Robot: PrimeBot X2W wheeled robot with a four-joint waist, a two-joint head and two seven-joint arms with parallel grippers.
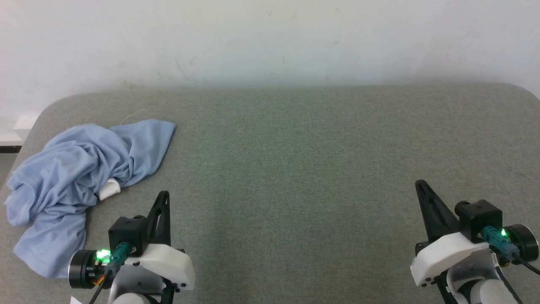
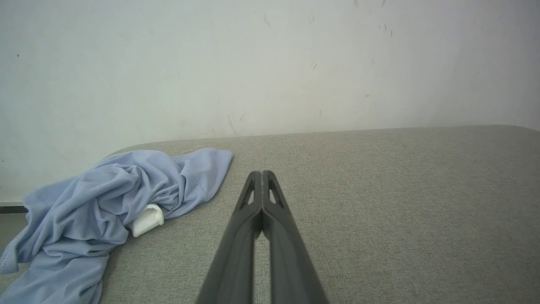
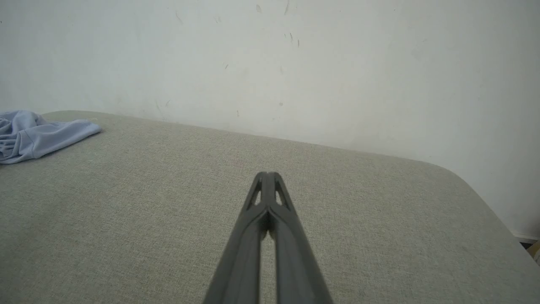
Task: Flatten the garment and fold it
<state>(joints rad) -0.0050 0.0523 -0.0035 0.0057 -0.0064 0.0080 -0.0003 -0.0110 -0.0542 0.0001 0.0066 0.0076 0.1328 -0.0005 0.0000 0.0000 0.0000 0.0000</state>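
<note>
Lying crumpled at the far left corner of the table (image 1: 295, 177), the garment (image 1: 80, 169) is a light blue heap of deep, soft folds. One flatter flap of it spreads toward the table's back edge, while its lower end trails toward the table's front left edge. A small white piece (image 1: 109, 189), which looks like part of the collar, pokes out from under the folds on the side facing the table's middle. A thin pale thread strays from the flap nearest the table's back edge. Your left hand (image 1: 163, 197) hovers over the front left part of the table, just beside the garment's trailing end and apart from it. Your left wrist view shows its two long dark fingers (image 2: 236, 236) pressed together at the tips with nothing pinched between them. Your right hand (image 1: 422, 188) hovers over the front right part of the table, well apart from the garment, and your right wrist view shows its fingers pressed together in the same way, gripping nothing. A green light (image 1: 102, 254) glows on each wrist. The table is covered in grey woven fabric with rounded corners, and a pale, lightly scuffed wall (image 1: 270, 42) rises behind its back edge. From your right wrist view the garment shows as a small blue patch at the table's far corner.
</note>
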